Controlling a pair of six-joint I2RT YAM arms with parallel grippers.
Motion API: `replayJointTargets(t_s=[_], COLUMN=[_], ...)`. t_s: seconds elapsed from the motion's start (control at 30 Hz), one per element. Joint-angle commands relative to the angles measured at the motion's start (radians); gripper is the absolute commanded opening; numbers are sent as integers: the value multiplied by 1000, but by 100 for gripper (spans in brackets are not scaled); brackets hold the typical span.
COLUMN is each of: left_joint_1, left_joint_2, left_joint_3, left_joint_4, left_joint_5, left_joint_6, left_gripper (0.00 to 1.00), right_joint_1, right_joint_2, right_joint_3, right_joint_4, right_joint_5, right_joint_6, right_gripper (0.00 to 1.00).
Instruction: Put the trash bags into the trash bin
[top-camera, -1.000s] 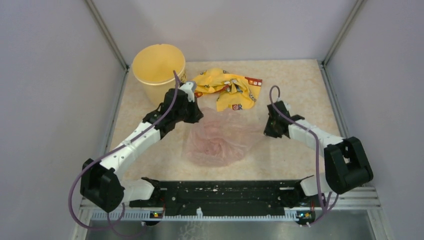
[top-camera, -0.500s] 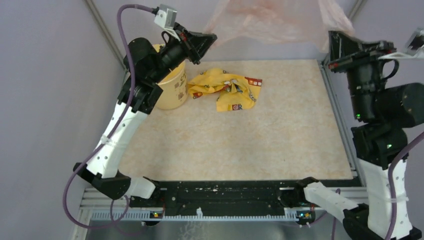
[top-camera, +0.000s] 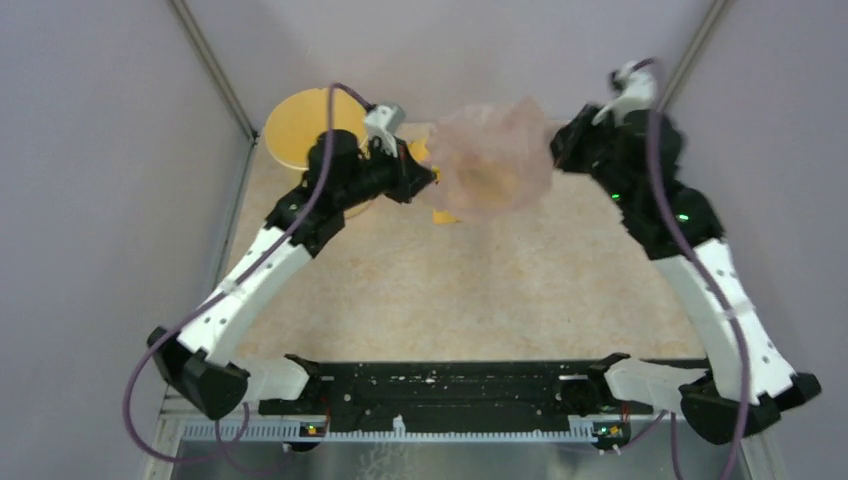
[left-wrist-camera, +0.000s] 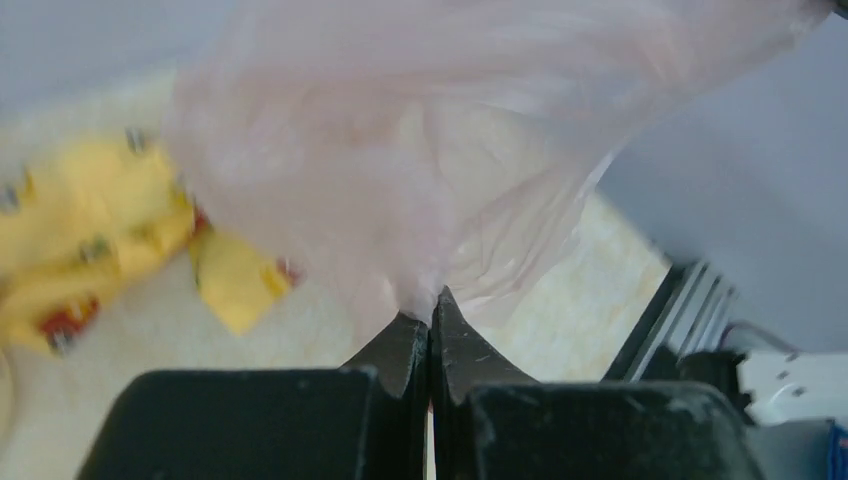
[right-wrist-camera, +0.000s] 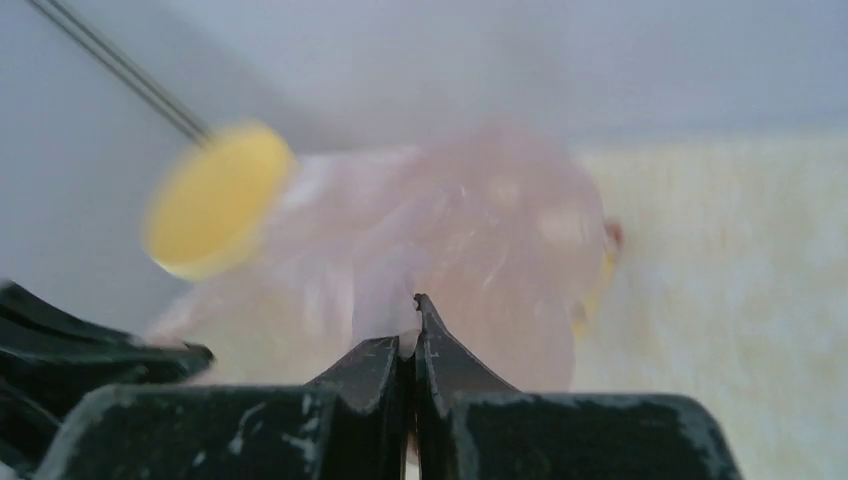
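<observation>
The pale pink translucent trash bag (top-camera: 492, 158) hangs in the air between my two grippers, above the table's back middle. My left gripper (top-camera: 428, 172) is shut on its left edge; the left wrist view shows the bag (left-wrist-camera: 420, 150) pinched at my left gripper (left-wrist-camera: 432, 305). My right gripper (top-camera: 557, 150) is shut on its right edge; the right wrist view shows the bag (right-wrist-camera: 450, 240) pinched at my right gripper (right-wrist-camera: 412, 322). The pale yellow trash bin (top-camera: 300, 125) stands at the back left, partly behind my left arm, and shows blurred in the right wrist view (right-wrist-camera: 215, 198).
A crumpled yellow printed wrapper (top-camera: 442, 213) lies on the table under the hanging bag, mostly hidden by it; it also shows in the left wrist view (left-wrist-camera: 90, 220). Grey walls close the back and both sides. A black rail (top-camera: 450, 385) runs along the near edge.
Both arms have come down from high up and drawn closer together. The bag, earlier stretched wide near the top, now hangs bunched lower, just right of the bin.
</observation>
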Motion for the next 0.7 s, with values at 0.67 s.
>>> replayJointTargets(t_s=[0.67], left_joint_1=[-8], left_joint_2=[-116], left_joint_3=[91], left_joint_4=[53], left_joint_5=[-56], left_joint_6=[-3], left_gripper=[0], right_joint_1=[-1], right_joint_2=[-135], right_joint_3=[121], right_joint_4=[-20], right_joint_5=[69], right_joint_6=[-33], right_gripper=[0])
